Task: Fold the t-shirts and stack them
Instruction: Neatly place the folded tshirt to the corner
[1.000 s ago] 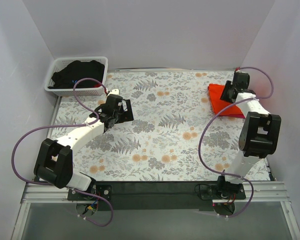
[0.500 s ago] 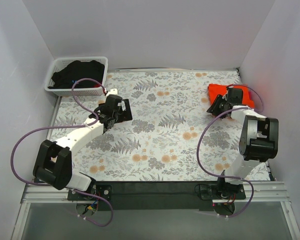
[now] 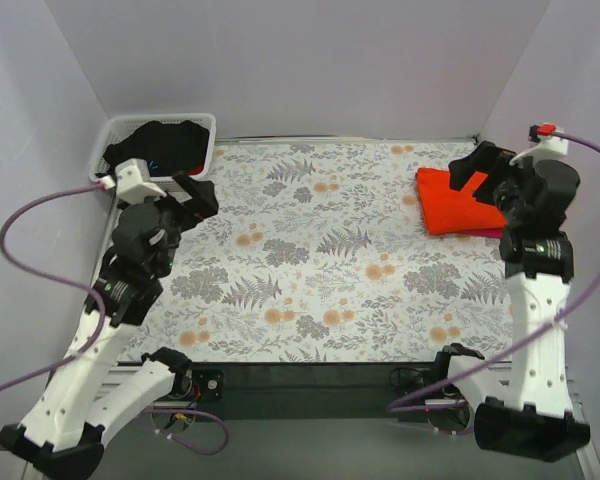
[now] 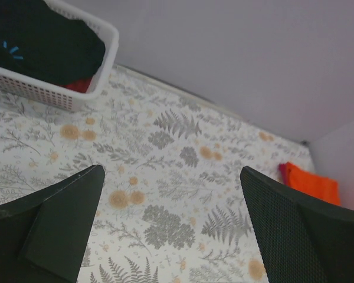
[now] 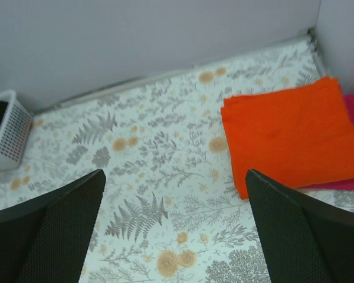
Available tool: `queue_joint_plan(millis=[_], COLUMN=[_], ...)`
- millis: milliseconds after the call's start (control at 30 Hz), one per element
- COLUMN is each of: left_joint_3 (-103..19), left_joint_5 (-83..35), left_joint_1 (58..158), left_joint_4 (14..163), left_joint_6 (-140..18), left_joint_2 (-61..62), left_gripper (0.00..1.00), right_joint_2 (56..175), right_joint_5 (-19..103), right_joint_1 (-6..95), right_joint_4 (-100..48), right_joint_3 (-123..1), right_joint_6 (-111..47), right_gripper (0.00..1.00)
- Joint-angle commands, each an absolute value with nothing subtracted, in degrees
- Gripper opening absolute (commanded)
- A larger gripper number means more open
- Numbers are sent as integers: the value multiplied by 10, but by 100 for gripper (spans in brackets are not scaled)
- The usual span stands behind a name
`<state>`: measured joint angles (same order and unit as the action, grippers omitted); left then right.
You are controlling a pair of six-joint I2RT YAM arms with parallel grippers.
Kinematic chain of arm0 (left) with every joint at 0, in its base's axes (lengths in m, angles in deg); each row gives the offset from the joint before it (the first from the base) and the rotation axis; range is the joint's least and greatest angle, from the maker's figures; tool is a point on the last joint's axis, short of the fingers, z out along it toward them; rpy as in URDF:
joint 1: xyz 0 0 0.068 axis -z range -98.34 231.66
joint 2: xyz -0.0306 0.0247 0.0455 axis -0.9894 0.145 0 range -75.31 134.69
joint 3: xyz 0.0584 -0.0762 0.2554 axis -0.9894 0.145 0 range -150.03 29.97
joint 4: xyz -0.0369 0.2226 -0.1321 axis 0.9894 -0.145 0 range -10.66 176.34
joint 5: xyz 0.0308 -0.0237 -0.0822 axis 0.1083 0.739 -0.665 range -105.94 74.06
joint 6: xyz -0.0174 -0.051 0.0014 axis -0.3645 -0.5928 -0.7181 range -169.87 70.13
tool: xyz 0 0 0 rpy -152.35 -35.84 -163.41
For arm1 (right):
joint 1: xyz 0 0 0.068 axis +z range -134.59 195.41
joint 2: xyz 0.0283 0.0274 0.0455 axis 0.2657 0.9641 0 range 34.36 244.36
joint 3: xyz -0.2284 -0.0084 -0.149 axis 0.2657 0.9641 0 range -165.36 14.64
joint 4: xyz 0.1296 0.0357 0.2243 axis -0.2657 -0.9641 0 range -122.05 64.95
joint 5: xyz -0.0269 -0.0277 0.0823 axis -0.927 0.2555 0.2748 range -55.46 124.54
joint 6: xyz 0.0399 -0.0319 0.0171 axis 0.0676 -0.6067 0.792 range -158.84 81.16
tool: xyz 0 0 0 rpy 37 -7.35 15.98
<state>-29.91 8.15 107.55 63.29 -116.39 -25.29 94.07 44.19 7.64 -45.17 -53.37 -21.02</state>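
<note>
I see black cloth (image 4: 41, 41) in the white basket (image 4: 44, 92). Left jaws and right jaws are spread, empty; the orange t-shirt (image 5: 289, 135) lies atop the magenta t-shirt (image 5: 351, 112).

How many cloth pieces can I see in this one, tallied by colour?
Orange t-shirt, folded: 1
Magenta-pink t-shirt, under the orange one: 1
Black cloth, one heap in the basket, pieces not separable: 1
Red cloth, peeking out beneath the black: 1
Total: 4

Overhead plus two wrist views, shared table (image 3: 310, 300)
</note>
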Motion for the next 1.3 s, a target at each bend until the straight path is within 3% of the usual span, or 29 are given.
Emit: queue_joint_plan(millis=[0, 33, 233, 500, 1267], left_joint_3=[-310, -308, -267, -216, -145], left_joint_5=[152, 165, 191, 243, 273], left_joint_1=[1076, 1075, 1075, 1076, 1075], left_joint_4=[591, 588, 573, 544, 586], left_joint_6=[-1180, -1184, -1168, -1183, -1244], left_joint_2=[-332, -353, -491, -596, -609], left_gripper=[93, 93, 94, 94, 94], right_joint_2=[854, 836, 654, 431, 485], right_joint_5=[380, 336, 141, 127, 236], right_joint_1=[94, 107, 238, 253, 253], right_joint_4=[-527, -534, -566, -487, -420], right_joint_3=[-575, -579, -548, -422, -368], right_joint_6=[-224, -228, -281, -339, -328], right_gripper=[94, 98, 98, 98, 98])
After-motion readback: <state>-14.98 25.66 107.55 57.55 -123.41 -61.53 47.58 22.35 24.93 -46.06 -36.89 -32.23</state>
